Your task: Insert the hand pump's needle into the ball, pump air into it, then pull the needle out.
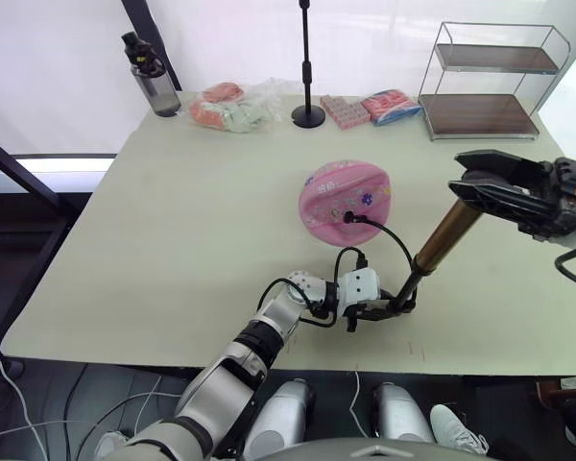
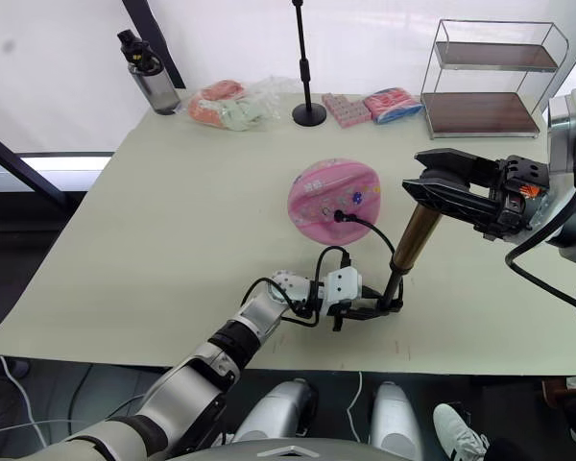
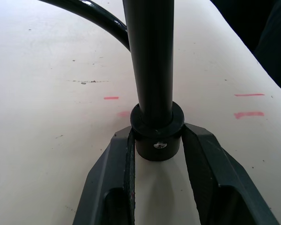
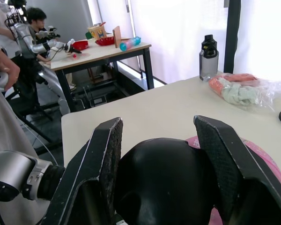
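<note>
The pink ball (image 1: 346, 200) rests mid-table. The thin black hose (image 1: 392, 233) arcs from the hand pump to a black fitting (image 1: 350, 217) set against the ball's near side; the needle itself is hidden there. The hand pump (image 1: 448, 233) leans upward to the right, gold cylinder high, black rod (image 1: 410, 280) down to the table. My left gripper (image 1: 389, 309) is shut on the pump's lower black collar (image 3: 158, 126) at the table surface. My right gripper (image 1: 466, 187) is shut on the pump's black top end (image 4: 159, 180), with the ball (image 4: 267, 159) behind it.
Along the far edge stand a dark bottle (image 1: 154, 82), a plastic bag of cloths (image 1: 235, 106), a black pole stand (image 1: 308, 115), pink packs (image 1: 370, 109) and a wire shelf (image 1: 490, 82). The table's front edge (image 1: 269, 363) runs just this side of my left gripper. People sit at another table (image 4: 100, 49).
</note>
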